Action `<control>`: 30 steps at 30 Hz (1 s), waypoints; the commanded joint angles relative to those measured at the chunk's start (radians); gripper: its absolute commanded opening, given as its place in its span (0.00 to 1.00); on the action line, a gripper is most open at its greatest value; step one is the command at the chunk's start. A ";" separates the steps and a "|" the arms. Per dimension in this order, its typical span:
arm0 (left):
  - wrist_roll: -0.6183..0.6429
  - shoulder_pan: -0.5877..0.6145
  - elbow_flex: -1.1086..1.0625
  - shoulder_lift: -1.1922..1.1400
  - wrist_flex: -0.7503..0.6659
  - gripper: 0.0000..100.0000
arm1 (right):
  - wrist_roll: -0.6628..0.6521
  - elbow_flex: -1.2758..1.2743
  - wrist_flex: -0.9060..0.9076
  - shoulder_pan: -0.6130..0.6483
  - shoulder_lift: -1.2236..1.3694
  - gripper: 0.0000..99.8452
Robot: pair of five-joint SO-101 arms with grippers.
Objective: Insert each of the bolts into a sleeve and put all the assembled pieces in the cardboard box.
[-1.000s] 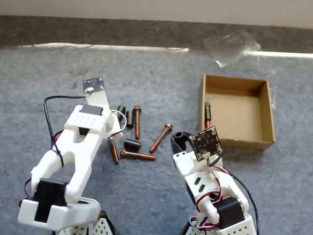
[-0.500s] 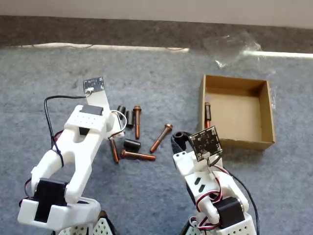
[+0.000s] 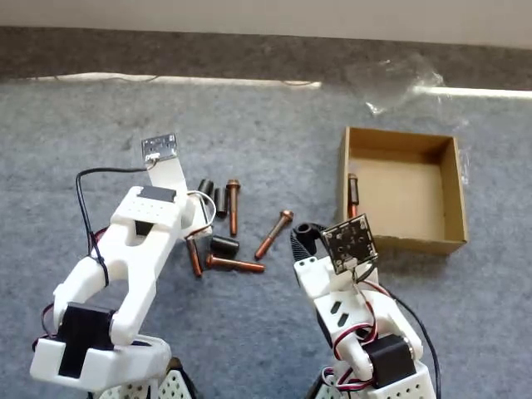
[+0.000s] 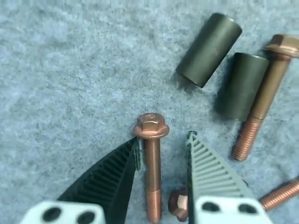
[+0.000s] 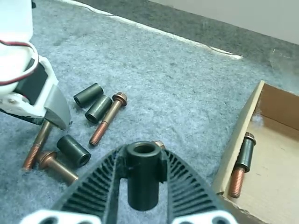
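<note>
Here's how it looks on the grey carpet (image 3: pixel 274 125). The left gripper (image 4: pixel 163 138) is down low over the pile of parts with its fingers spread apart. There's one on each side of a copper bolt (image 4: pixel 152 172) lying flat on the carpet. The dark finger (image 4: pixel 122 163) looks right up against the shank and the grey finger (image 4: pixel 205 168) sits a bit off it, so nothing's clamped. A second bolt's head (image 4: pixel 179 204) pokes in just beside the grey finger.

Just beyond the copper bolt's head are a loose sleeve (image 4: pixel 209 49) and another sleeve (image 4: pixel 243 86) side by side. A long bolt (image 4: pixel 264 93) lies right against the second of them. From above you can also see a third sleeve (image 3: pixel 224 246) in the middle of the pile. A slanted bolt (image 3: pixel 274 233) is near it and a flat bolt (image 3: pixel 234 264) lies just beside it.

The right gripper (image 5: pixel 142 156) is clenched on a black sleeve (image 5: pixel 141 186). It's held upright with the open bore facing up, between the pile and the cardboard box (image 3: pixel 411 195).

In the box there's one assembled piece (image 3: pixel 352 195), a bolt with a sleeve on it, lying along the wall nearest the pile. A crumpled clear plastic bag (image 3: pixel 395 81) sits past the box at the carpet's far edge.
</note>
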State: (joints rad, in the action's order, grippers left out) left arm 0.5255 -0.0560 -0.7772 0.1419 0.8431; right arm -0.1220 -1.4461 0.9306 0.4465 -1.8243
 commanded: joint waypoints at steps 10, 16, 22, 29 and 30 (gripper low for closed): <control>0.003 -0.010 0.016 -0.047 -0.017 0.07 | -0.012 0.007 -0.031 0.010 -0.012 0.01; 0.003 -0.010 0.139 -0.183 0.023 0.07 | -0.012 0.007 -0.031 0.010 -0.012 0.01; 0.003 -0.008 0.251 -0.251 0.150 0.07 | -0.012 0.007 -0.031 0.010 -0.012 0.01; -0.100 -0.015 0.305 -0.251 0.236 0.01 | -0.006 0.005 -0.033 0.012 -0.012 0.01; -0.124 -0.015 0.311 -0.251 0.247 0.01 | -0.006 0.005 -0.033 0.012 -0.012 0.01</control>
State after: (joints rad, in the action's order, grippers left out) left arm 0.4948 -0.0606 -0.5178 -0.1143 1.0457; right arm -0.1220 -1.4461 0.9306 0.4465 -1.8243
